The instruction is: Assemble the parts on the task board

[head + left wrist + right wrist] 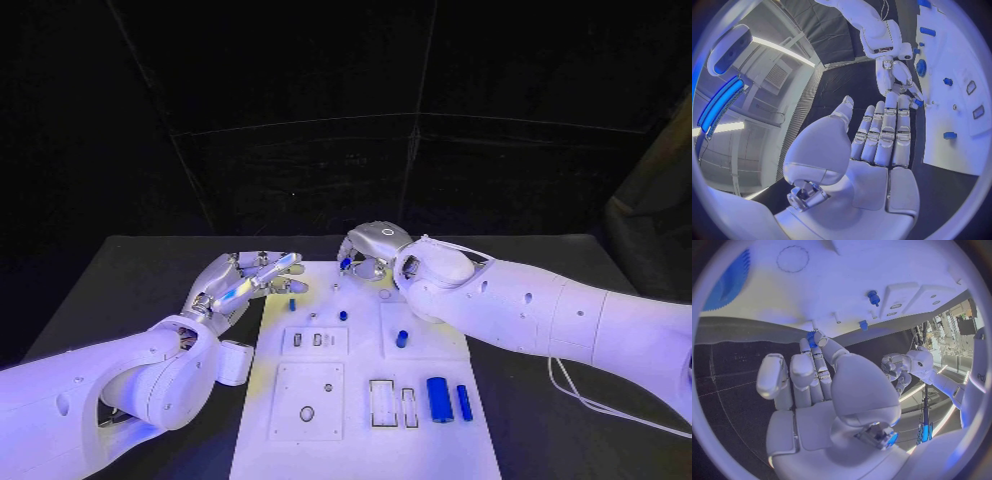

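Right hand: the silver many-fingered right hand (pixel 371 252), at the centre of the head view above the far end of the board, has its fingers drawn together, pinching a small blue part (pixel 811 337) at the fingertips (pixel 820 338).
Left hand: the silver left hand (pixel 242 280), left of centre, hangs over the board's far left edge with fingers straight and apart, holding nothing.
Task board: the white rectangular task board (pixel 346 440) runs from centre to bottom of the frame; a blue peg (pixel 402 338) stands mid-board, and a thick blue cylinder (pixel 438 399) and a thinner blue bar (pixel 463 402) lie at lower right beside outlined slots (pixel 382 402).
Risk: the pinch looks shallow, so the part could probably slip or tilt if pressed against a hole off-line; the two hands are close and might collide.
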You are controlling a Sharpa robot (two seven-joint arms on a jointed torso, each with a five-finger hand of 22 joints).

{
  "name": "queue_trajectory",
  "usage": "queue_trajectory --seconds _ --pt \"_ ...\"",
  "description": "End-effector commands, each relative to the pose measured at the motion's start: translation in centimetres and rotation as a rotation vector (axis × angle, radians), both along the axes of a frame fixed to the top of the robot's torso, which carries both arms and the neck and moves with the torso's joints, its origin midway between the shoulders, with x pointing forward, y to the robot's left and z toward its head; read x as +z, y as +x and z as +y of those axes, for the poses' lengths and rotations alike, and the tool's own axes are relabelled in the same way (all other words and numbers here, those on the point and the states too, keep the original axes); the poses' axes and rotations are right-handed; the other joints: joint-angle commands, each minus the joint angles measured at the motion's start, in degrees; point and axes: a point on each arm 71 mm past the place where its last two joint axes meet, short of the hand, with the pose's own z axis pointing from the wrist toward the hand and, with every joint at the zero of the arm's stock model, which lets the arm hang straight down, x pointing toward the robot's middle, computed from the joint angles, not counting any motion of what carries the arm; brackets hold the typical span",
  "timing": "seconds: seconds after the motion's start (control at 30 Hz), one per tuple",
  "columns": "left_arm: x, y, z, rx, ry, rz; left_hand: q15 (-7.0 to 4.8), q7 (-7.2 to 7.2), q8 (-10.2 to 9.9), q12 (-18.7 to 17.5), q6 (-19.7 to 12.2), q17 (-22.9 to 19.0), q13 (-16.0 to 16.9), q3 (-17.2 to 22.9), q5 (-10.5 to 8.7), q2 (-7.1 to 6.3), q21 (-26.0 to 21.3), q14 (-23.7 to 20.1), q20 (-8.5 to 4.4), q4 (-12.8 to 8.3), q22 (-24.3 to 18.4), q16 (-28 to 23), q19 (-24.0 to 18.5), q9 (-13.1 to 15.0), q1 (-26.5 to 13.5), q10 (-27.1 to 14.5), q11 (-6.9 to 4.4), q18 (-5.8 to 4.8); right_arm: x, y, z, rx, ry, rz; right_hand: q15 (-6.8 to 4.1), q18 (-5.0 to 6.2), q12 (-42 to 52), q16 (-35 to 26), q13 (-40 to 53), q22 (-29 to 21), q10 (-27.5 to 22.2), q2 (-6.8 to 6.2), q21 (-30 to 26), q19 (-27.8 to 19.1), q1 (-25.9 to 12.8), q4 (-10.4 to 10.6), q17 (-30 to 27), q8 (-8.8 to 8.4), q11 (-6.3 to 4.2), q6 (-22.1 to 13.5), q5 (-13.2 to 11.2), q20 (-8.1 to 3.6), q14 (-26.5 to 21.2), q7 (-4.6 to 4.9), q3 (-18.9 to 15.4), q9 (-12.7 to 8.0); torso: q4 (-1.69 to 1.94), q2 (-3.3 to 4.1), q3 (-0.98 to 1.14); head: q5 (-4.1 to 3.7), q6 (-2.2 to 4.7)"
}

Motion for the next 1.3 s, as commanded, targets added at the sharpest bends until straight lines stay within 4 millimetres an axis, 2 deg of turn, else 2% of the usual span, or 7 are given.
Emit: queue_trajectory --seconds 0.03,0.7,0.77,0.9,1.0,1.13,1.3 --pt "0.2 0.0 -0.2 -0.016 -0.006 -0.005 0.25 0.40 -0.4 -0.2 -0.1 0.1 -0.1 0.1 0.20 0.46 -0.2 0.0 0.27 -0.3 -0.1 -0.2 0.3 -0.1 0.3 0.0 0.32 0.29 -0.1 0.2 0.3 0.015 -0.026 0.023 0.08 -0.86 0.0 0.4 0.0 0.1 -0.5 -0.55 0.4 -0.1 -0.3 0.0 -0.1 -0.31 0.11 -0.4 -0.3 0.45 -0.2 0.15 0.6 0.0 0.04 0.13 0.07 0.32 -0.09" --pt "0.3 0.1 -0.2 -0.016 -0.005 -0.007 0.29 0.42 -0.5 -0.4 -0.2 0.1 -0.1 0.0 0.20 0.47 -0.3 0.0 0.31 -0.4 -0.1 -0.4 0.2 -0.1 0.3 -0.1 0.36 0.29 -0.6 0.6 1.1 0.007 -0.072 0.062 0.34 -0.65 -0.2 -0.5 -0.2 -1.0 -1.7 -1.84 0.0 -0.9 -1.6 0.7 -1.9 -0.46 0.40 -1.4 -0.9 0.62 -0.8 0.39 2.2 -0.2 -0.04 0.24 -0.07 0.25 -0.44" --pt "0.3 0.1 -0.2 -0.017 -0.005 -0.007 0.30 0.43 -0.6 -0.5 -0.2 0.2 -0.1 0.0 0.20 0.49 -0.3 0.0 0.32 -0.4 -0.2 -0.4 0.2 -0.1 0.3 -0.2 0.37 0.29 -0.6 0.7 1.1 0.001 -0.071 0.059 1.02 0.05 -0.2 -2.5 -0.4 -4.6 -4.7 -3.00 -1.7 -3.7 -2.6 1.0 -5.2 -0.56 1.09 -3.8 -1.3 1.02 -1.8 1.21 2.7 -0.5 -0.02 0.23 -0.09 0.22 -0.47" --pt "0.3 0.1 -0.2 -0.020 -0.006 -0.006 0.31 0.44 -0.6 -0.5 -0.2 0.2 -0.1 0.0 0.20 0.49 -0.3 0.0 0.33 -0.4 -0.2 -0.4 0.2 -0.1 0.3 -0.2 0.38 0.29 -0.6 0.8 1.1 -0.009 -0.066 0.051 2.29 3.25 0.0 -13.0 -0.4 -21.0 -12.2 -5.33 -10.4 -16.1 -2.8 1.8 -20.5 -0.49 2.94 -9.9 -1.7 2.37 -7.7 2.44 2.9 -0.4 -0.01 0.27 -0.08 0.14 -0.34" --pt "0.3 0.1 -0.2 -0.021 -0.006 -0.005 0.33 0.47 -0.7 -0.6 -0.2 0.2 -0.1 0.0 0.20 0.50 -0.4 0.0 0.35 -0.4 -0.2 -0.5 0.2 -0.1 0.2 -0.2 0.41 0.29 -0.5 0.8 1.2 -0.013 -0.056 0.039 2.83 4.49 0.2 -15.1 -0.3 -28.3 -17.2 -6.76 -15.5 -21.3 -1.8 3.1 -22.0 -0.60 3.45 -16.2 -1.9 3.05 -9.4 2.77 1.4 -0.5 -0.04 0.29 -0.06 0.18 -0.40" --pt "0.3 0.1 -0.2 -0.023 -0.006 -0.004 0.36 0.49 -0.7 -0.7 -0.3 0.2 -0.1 -0.1 0.20 0.51 -0.4 -0.1 0.37 -0.4 -0.3 -0.6 0.2 -0.1 0.2 -0.3 0.43 0.29 -0.3 0.7 1.0 -0.015 -0.044 0.026 2.93 4.65 0.9 -15.4 -0.2 -29.5 -17.6 -7.14 -16.5 -21.7 -1.1 4.0 -22.5 -0.64 3.55 -18.1 -1.8 3.15 -9.5 2.89 0.5 -0.5 -0.09 0.31 -0.04 0.01 -0.45" --pt "0.4 0.1 -0.2 -0.026 -0.008 -0.004 0.38 0.51 -0.8 -0.8 -0.3 0.2 -0.1 -0.1 0.19 0.52 -0.5 -0.1 0.38 -0.4 -0.3 -0.7 0.2 -0.1 0.2 -0.3 0.45 0.29 0.1 0.1 -0.3 -0.022 -0.019 0.008 2.56 4.09 2.8 -14.9 0.0 -26.6 -15.1 -6.87 -15.0 -18.5 -0.4 5.1 -22.7 0.34 3.11 -12.9 -0.8 2.87 -8.2 2.56 0.1 0.1 -0.18 0.30 -0.05 0.03 -0.44"
